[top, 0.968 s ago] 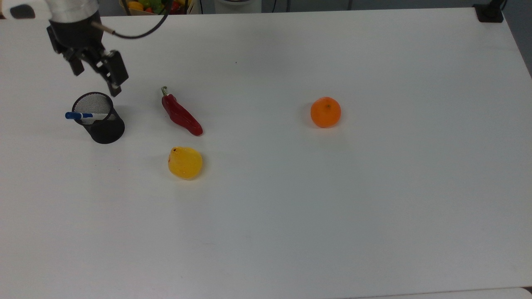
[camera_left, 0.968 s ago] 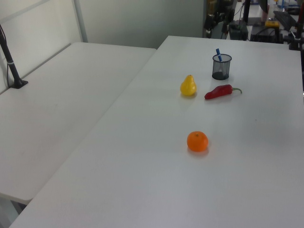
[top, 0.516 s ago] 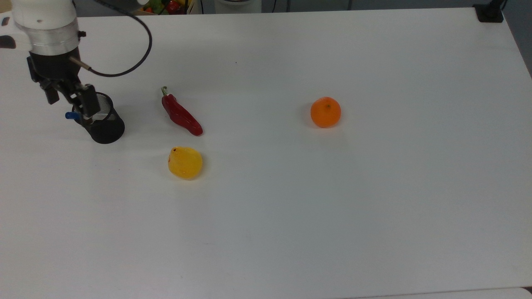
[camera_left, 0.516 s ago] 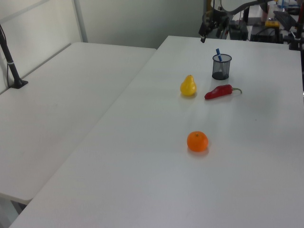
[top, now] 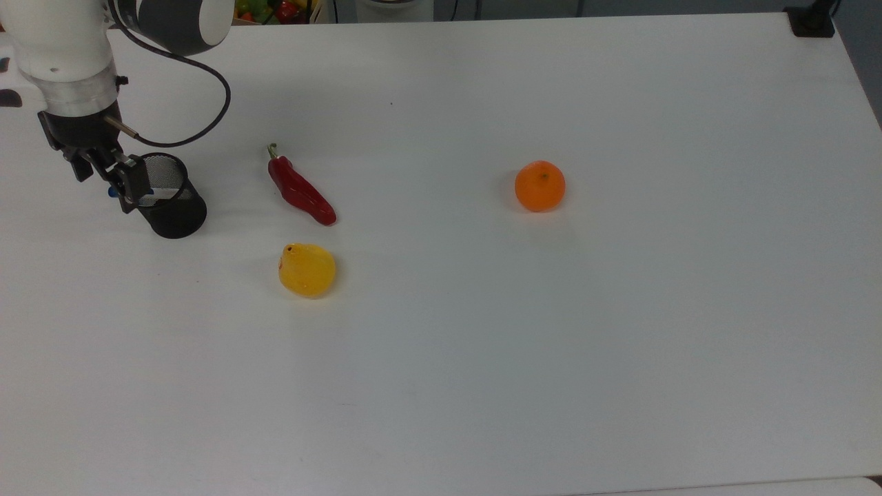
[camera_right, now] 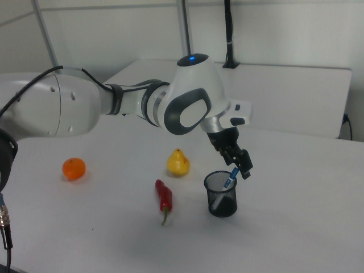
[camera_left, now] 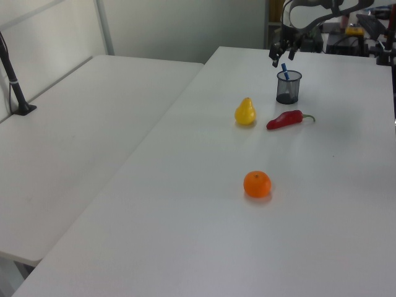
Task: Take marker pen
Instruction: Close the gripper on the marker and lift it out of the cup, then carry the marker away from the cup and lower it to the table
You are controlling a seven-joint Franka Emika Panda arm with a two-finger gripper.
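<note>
Blue cap of the marker pen (camera_right: 232, 173) pokes up out of the black mesh cup (camera_right: 221, 194), barrel leaning inside it. Over the last second the gripper (top: 103, 176) has swung in from beside the cup and dropped, so its fingers now stand apart on either side of the cap, not yet closed on it (no contact that I can make out). Judgement: approach is about done; closing on the cap and lifting straight out is what remains.

Around the gripper: cup rim sits just below and beside the fingertips, the one thing likely to snag a finger or get dragged if the lift tilts. Red chilli pepper (top: 301, 189) lies near, on the far side of the cup from the gripper. Yellow pear (top: 306, 270) further off; orange (top: 539, 186) well apart. None blocks the lift. White table (top: 551, 344) otherwise bare around them.
</note>
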